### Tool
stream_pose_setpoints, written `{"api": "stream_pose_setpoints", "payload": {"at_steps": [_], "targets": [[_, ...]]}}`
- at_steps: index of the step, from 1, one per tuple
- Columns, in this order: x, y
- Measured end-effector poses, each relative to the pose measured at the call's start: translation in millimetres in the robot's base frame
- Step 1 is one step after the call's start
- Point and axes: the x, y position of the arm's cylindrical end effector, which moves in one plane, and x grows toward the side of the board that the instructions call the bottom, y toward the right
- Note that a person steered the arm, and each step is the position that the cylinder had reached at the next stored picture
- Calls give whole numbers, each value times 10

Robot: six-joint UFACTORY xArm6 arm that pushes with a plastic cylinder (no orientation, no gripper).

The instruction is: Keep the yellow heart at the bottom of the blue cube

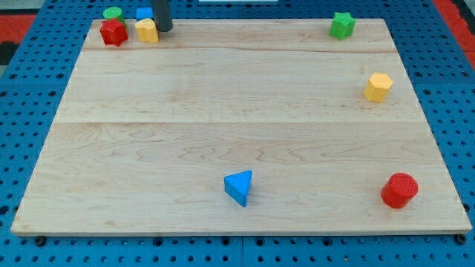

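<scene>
1. Tip (165, 28) sits at upper left of the frame, near the board's top edge. No pincer on this rig, just a bare dark rod, so nothing to open or close & nothing held.
2. Yellow heart (147, 30) is just left of the tip, touching or nearly so; can't tell contact for sure.
3. Blue cube (144, 13) is directly above the heart in frame, mostly hidden behind heart & rod. Only its top shows.
4. So the heart already lies on the bottom side of the cube, close up. Judgement: task looks near done or done; you mainly need to hold that arrangement.
5. Key relation: heart lies to the tip's left, cube up-left of it. Any push leftward shoves the heart sideways out from under the cube, so watch that.
6. Neighbours: red star-ish block (113, 33) left of the heart, green round block (113, 13) above it. Tight cluster, easy to bump.
7. Rest of wooden board (223, 96): green star (342, 25) upper right, yellow hex block (378, 87) right side, red cylinder (399, 190) lower right, blue triangle (239, 187) lower centre. All well apart from the tip.
</scene>
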Motion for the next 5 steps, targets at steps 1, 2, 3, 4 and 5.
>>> {"api": "stream_pose_setpoints", "payload": {"at_steps": [1, 2, 3, 4, 5], "targets": [[0, -11], [0, -11], [0, -17], [0, -72], [0, -107]]}}
